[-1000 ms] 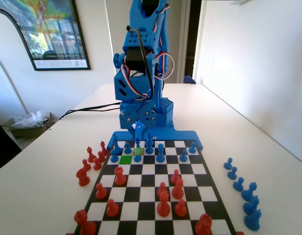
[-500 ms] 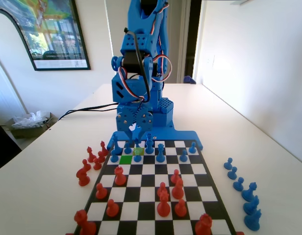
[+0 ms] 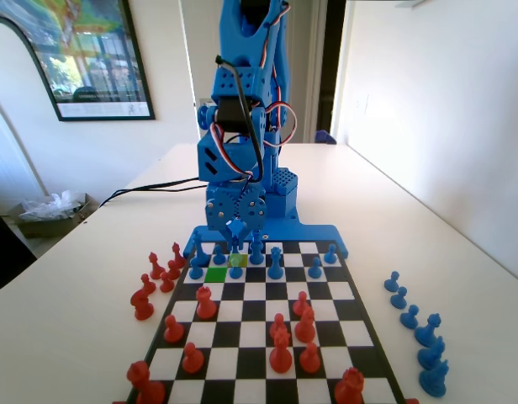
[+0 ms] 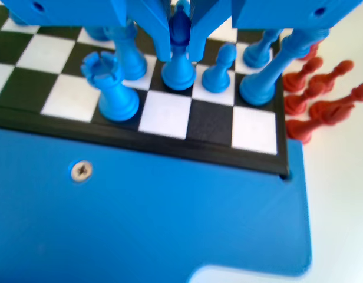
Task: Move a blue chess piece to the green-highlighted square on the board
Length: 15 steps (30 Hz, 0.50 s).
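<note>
Blue jaws of the gripper [image 4: 180, 44] hang from the top edge of the wrist view, one on each side of a small blue piece [image 4: 179, 59] with a round head. The jaws are nearly closed, with the head between them; whether either jaw touches the piece cannot be told, since that part of the picture is blurred. The piece stands on a dark cell of the board [image 4: 164, 112], in the second row from the near edge of that view. Just to its right stands a second small blue pawn [image 4: 218, 73], and to its left, on the nearest row, a blue rook [image 4: 112, 88] with a notched top. Red pieces [image 4: 317, 94] lie off the board at the right of the wrist view. In the fixed view the gripper [image 3: 236, 229] hangs low over the far rows of the board [image 3: 267, 324] — directly above the blue chess piece [image 3: 235, 265], which stands on a paler yellow-green cell. The green-highlighted square [image 3: 215, 273] lies diagonally next to that cell, on its left and one row nearer the camera, and bears no piece. Captured red pieces [image 3: 154, 282] sit on the table at the left of the fixed view — blue ones [image 3: 414, 328] at the right.
</note>
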### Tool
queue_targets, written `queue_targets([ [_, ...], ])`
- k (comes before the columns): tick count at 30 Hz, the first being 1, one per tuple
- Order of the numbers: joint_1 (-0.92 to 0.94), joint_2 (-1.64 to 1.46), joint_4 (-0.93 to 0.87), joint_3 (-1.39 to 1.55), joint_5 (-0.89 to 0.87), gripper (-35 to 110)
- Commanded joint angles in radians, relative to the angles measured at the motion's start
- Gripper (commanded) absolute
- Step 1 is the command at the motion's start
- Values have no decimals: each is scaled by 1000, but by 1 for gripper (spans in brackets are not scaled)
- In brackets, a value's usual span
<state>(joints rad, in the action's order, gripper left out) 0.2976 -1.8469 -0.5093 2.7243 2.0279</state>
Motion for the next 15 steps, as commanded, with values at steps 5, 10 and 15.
queue_targets([
  [5,23,-97,-305,-183,-2,1],
  [10,61,-100,-379,-288,-12,1],
  [15,83,-14,-402,-397,-35,1],
])
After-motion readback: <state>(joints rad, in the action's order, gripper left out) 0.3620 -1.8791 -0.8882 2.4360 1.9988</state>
